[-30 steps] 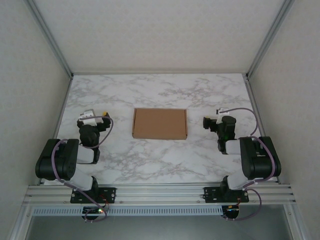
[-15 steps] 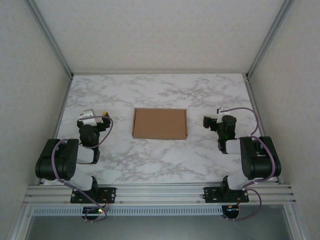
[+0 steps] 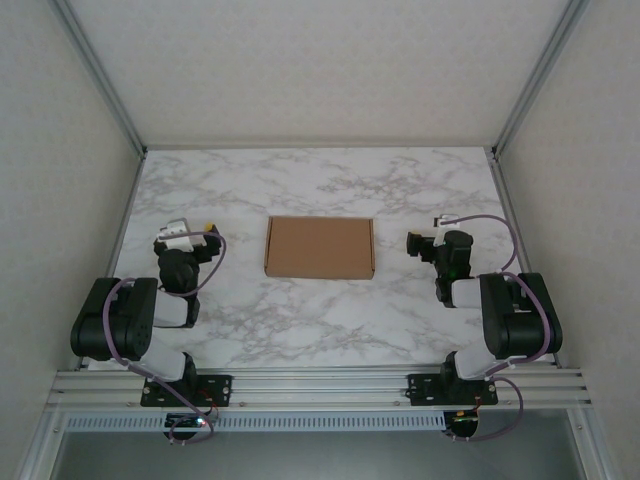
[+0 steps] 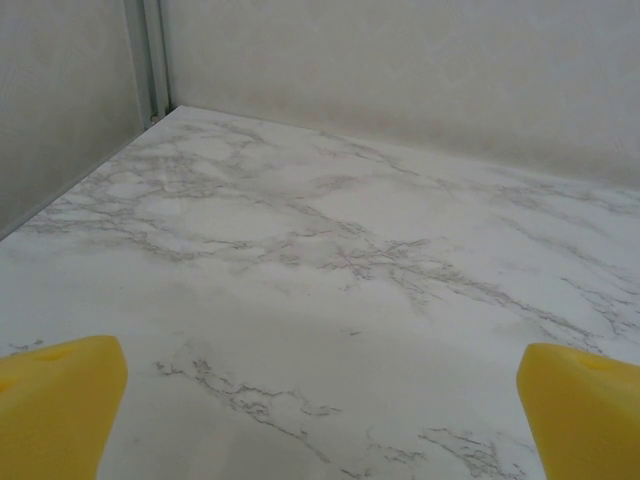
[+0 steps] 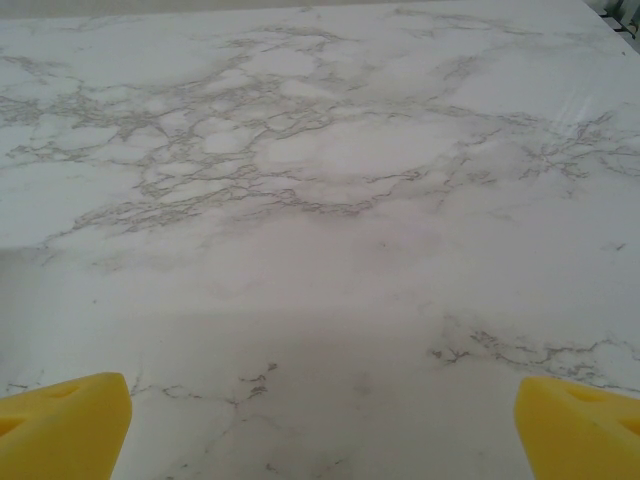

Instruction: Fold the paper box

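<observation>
From above, you see the plain brown cardboard paper box (image 3: pixel 319 247) lying flat on the white marble counter (image 3: pixel 300 180), midway between both arms, likely so either reaches it. It looks closed, its contents hidden. Left wrist: left yellow fingertips (image 4: pixel 55 405) spread, left jaws released. Right wrist: right yellow fingertips (image 5: pixel 60 430) likewise spread, right jaws released, holding nothing.

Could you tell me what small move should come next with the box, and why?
Probably swing the right gripper toward the right edge of the box. The box lies flat in the middle of the table, touched by nothing, while the left gripper and the right one stand open off to its sides.
</observation>
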